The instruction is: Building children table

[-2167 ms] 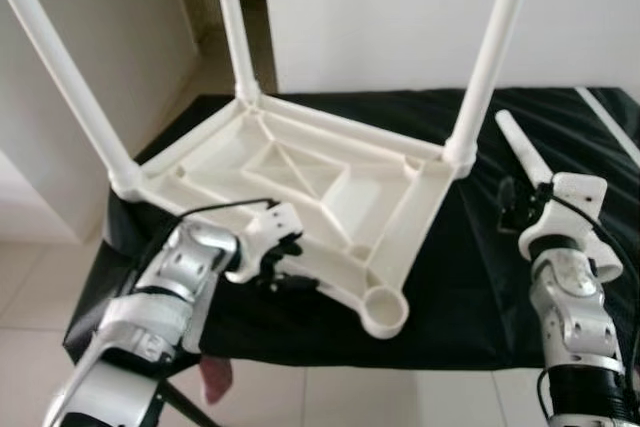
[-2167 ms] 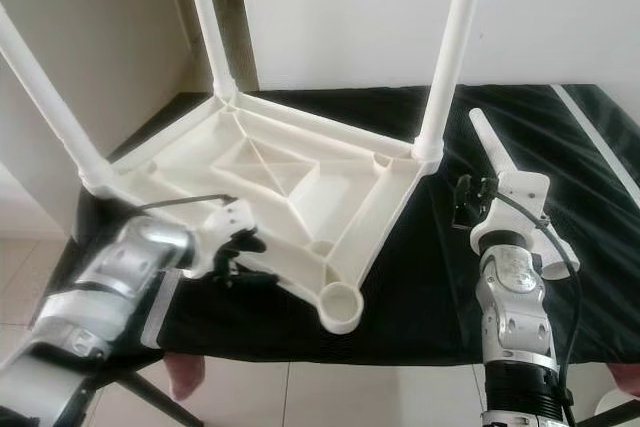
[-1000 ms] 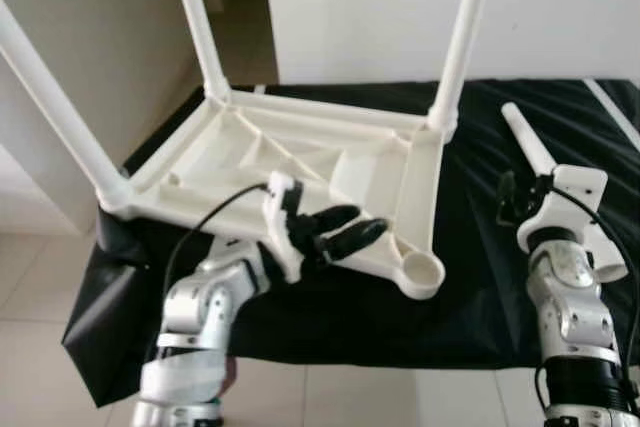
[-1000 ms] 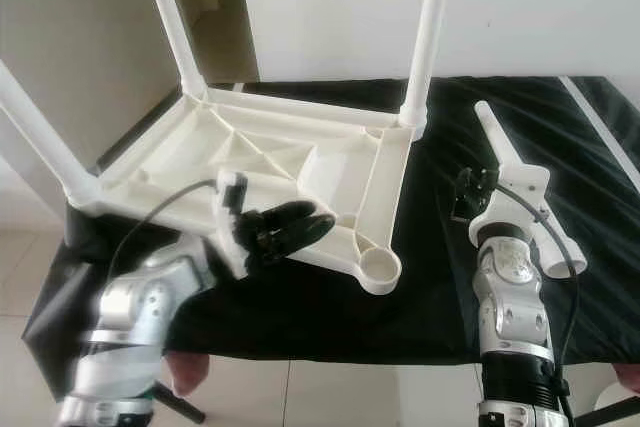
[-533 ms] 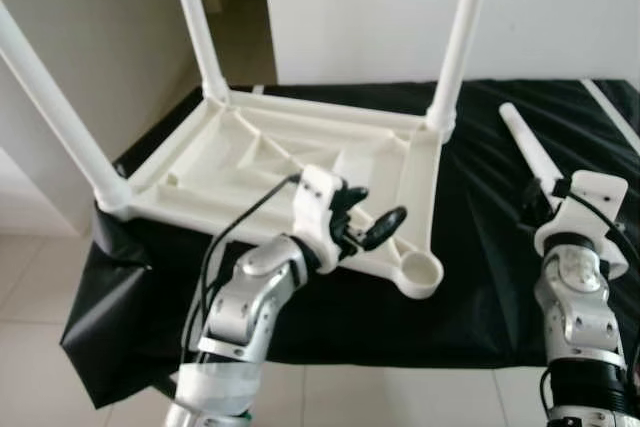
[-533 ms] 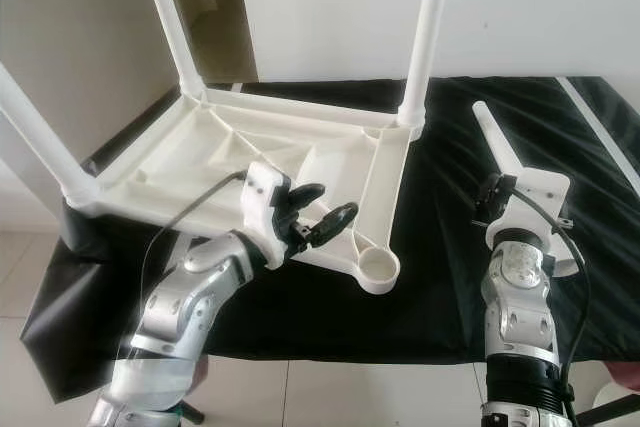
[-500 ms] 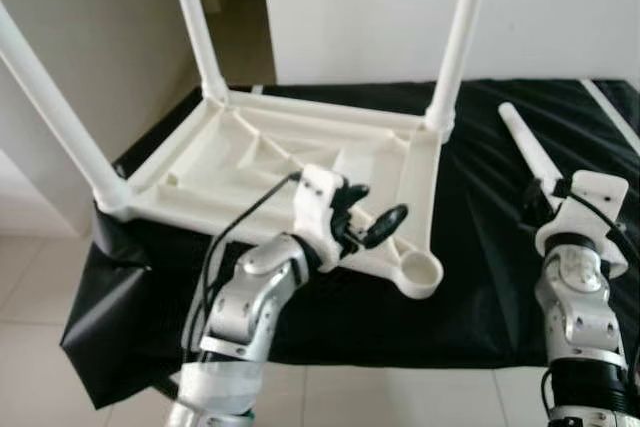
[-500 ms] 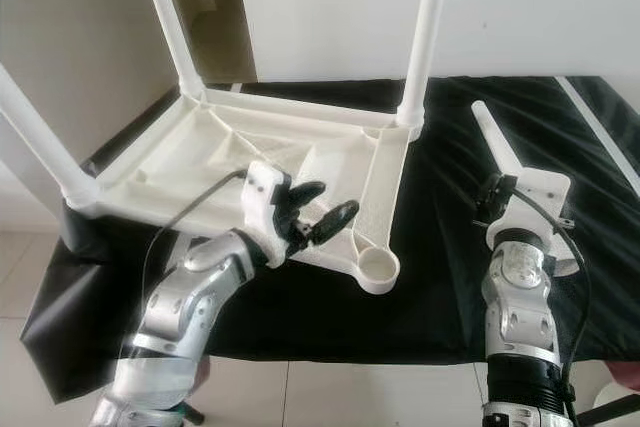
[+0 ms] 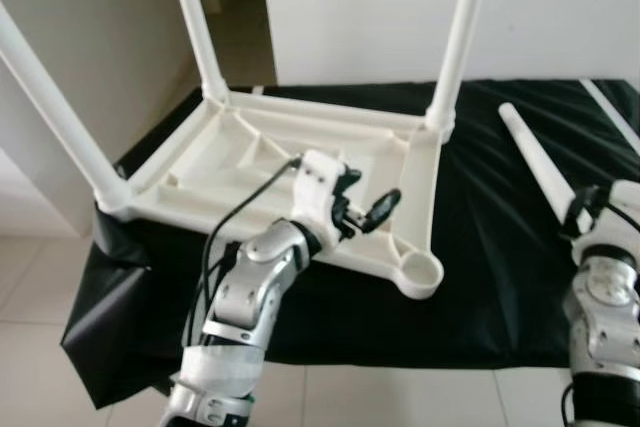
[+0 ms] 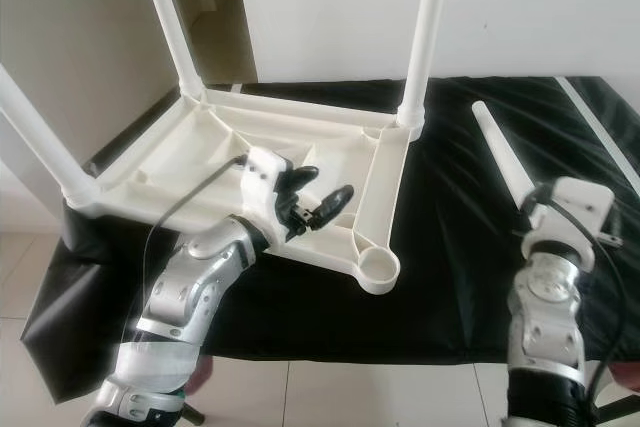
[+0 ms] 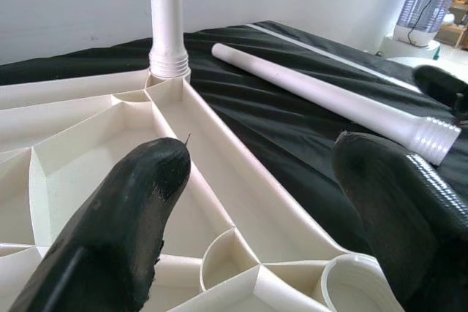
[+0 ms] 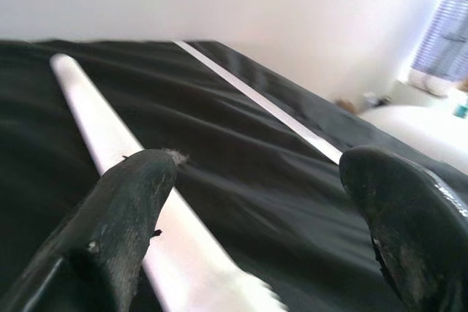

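The white table [image 9: 300, 162] lies upside down on a black cloth [image 9: 490, 277], three legs standing up from its corners and the near right socket [image 9: 421, 274] open. The left gripper [image 9: 365, 209] hovers over the ribbed underside near that socket, fingers spread, holding nothing. The loose leg [image 9: 535, 159] lies flat on the cloth to the right of the table. The right gripper [image 12: 256, 202] sits low by the leg's near end, fingers spread wide, one finger [image 12: 124, 210] just beside the leg.
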{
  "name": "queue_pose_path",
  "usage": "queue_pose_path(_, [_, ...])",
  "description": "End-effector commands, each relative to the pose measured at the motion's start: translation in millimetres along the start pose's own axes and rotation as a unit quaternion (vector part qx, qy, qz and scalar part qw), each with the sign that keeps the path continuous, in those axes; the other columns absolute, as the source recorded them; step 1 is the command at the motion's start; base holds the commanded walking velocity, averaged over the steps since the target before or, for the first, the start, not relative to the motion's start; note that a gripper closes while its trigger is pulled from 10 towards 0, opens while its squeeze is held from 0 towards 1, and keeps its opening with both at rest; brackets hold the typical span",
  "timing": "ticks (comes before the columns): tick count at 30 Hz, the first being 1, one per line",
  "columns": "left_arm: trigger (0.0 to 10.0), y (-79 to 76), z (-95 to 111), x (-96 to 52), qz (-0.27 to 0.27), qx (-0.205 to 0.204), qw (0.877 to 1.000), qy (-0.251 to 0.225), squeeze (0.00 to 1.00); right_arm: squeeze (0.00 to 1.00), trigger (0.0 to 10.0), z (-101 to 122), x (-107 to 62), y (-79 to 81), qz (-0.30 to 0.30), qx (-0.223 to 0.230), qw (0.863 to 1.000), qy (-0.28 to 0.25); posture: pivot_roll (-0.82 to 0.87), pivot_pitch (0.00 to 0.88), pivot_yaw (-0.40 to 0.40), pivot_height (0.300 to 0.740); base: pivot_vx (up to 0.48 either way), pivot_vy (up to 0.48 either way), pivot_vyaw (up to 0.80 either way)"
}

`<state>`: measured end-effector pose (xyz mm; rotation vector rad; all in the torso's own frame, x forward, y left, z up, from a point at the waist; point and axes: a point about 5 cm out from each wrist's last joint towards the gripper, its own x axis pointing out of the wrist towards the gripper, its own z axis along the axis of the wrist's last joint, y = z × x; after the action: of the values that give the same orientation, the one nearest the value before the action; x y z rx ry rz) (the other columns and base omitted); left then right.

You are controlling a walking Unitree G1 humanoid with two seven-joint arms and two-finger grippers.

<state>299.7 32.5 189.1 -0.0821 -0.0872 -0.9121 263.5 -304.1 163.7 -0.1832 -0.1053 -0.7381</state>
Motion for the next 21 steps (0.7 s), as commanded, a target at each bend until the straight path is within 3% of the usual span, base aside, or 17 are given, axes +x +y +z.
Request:
queue_pose_path(1, [10.0, -2.7, 0, 0.3, -0.006, 0.012, 1.0, 0.008, 0.0, 0.0, 10.0, -13, -5.1, -7.1, -0.006, -0.002, 0.999, 0.033, -0.04, 0.0, 0.042, 0.74, 0.0, 0.0, 0.0])
queue_pose_path(5, [10.0, -5.0, -2, 0.4, -0.012, 0.006, 1.0, 0.016, 0.0, 0.0, 10.0, -24, -10.9, -10.6, -0.01, 0.007, 0.998, 0.065, -0.04, 0.0, 0.048, 0.74, 0.0, 0.0, 0.0])
queue_pose_path(9, [10.0, -5.7, -2, -0.4, -0.024, -0.029, 0.999, 0.013, 0.0, 0.0, 10.0, -38, -18.6, -13.0, -0.015, 0.006, 0.994, 0.108, -0.03, 0.0, 0.051, 0.74, 0.0, 0.0, 0.0])
queue_pose_path(18, [10.0, -2.5, -3, -4.0, -0.01, -0.026, 0.999, 0.017, 0.0, 0.0, 10.0, -39, -18.3, -15.6, -0.017, 0.004, 0.993, 0.115, -0.02, 0.0, 0.042, 0.74, 0.0, 0.0, 0.0])
queue_pose_path(21, [10.0, -1.7, -3, -4.7, -0.004, -0.029, 0.999, 0.016, 0.0, 0.0, 10.0, -41, -13.6, -13.3, 0.011, 0.023, 0.992, 0.127, -0.02, 0.0, 0.04, 0.74, 0.0, 0.0, 0.0])
